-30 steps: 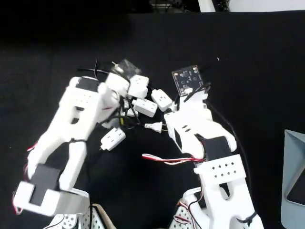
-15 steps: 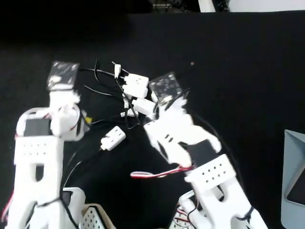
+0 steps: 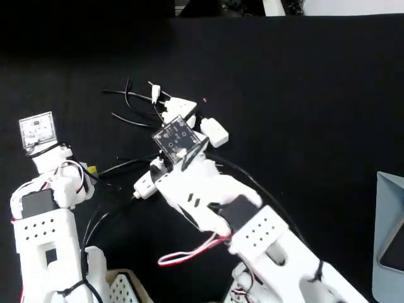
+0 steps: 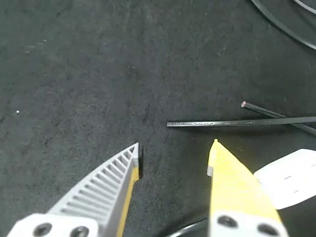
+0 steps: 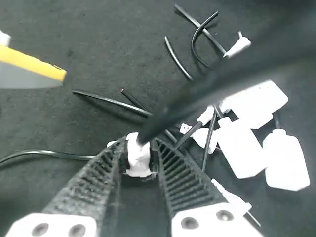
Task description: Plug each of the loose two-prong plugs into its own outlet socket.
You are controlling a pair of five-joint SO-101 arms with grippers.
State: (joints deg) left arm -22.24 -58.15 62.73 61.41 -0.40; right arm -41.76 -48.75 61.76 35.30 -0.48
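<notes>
My right gripper (image 5: 138, 149) is shut on a white two-prong plug (image 5: 138, 159) whose black cord (image 5: 197, 98) runs up and away from it. Beyond it lie several white outlet sockets (image 5: 241, 146), one of them broader (image 5: 256, 101). From above, the right arm's wrist (image 3: 178, 139) hangs over the socket cluster, with sockets beside it (image 3: 214, 131) and behind it (image 3: 180, 106), and another socket (image 3: 145, 184) just to its left. My left gripper (image 4: 175, 148) is open over bare black cloth, a black cable (image 4: 237, 122) just beyond its tips and a white socket (image 4: 291, 177) beside its yellow finger (image 4: 232, 182).
Loose black cables (image 3: 129, 101) and a small white plug (image 3: 155, 93) lie behind the cluster. A grey bin (image 3: 388, 233) stands at the right edge. The left arm (image 3: 44, 208) stands at the front left. Red and white wires (image 3: 189, 251) hang off the right arm.
The left arm has pulled back from the sockets to the front left. The right arm has swung left with the plug and now sits over the cluster.
</notes>
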